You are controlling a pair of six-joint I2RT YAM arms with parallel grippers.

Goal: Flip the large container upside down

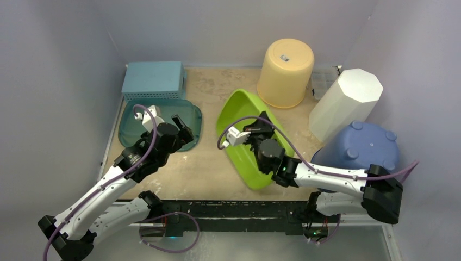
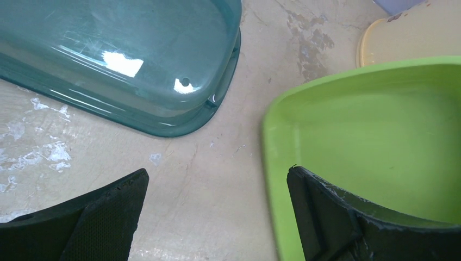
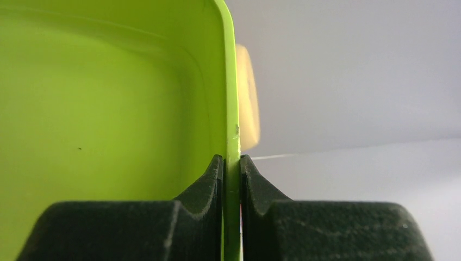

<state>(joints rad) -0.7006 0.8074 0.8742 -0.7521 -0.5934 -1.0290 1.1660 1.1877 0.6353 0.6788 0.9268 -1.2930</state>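
Two grippers show in your top view, and only one of them has anything in it. Your right gripper (image 3: 232,168) is clenched on the thin rim of the lime-green container (image 1: 239,111). In the right wrist view its black fingers (image 3: 209,179) press the green wall from both sides, and the wall stands straight up between them.

Your left gripper (image 2: 217,185) is released, jaws spread wide and holding nothing. It hangs over the right part of the teal see-through tub (image 1: 130,128).

That green container sits at the centre of the top view, a long, smooth-walled tub with rounded corners and a narrow lip. It runs on a slant from upper left to lower right. You can see into its hollow from above, so it is not turned over. It looks tipped, with the gripped rim on its right side raised, though how far it leans you cannot tell. It is glossy and a single colour, with one small dark speck on the inner wall.

Around it:
- The teal tub lies mouth down at the left.
- A pale blue perforated basket (image 1: 152,79) stands just behind the teal tub.
- A yellow bucket (image 1: 285,70) rests bottom up at the top centre.
- A white faceted bin (image 1: 345,103) leans at the right.
- A blue tub (image 1: 359,147) sits bottom up below the bin.
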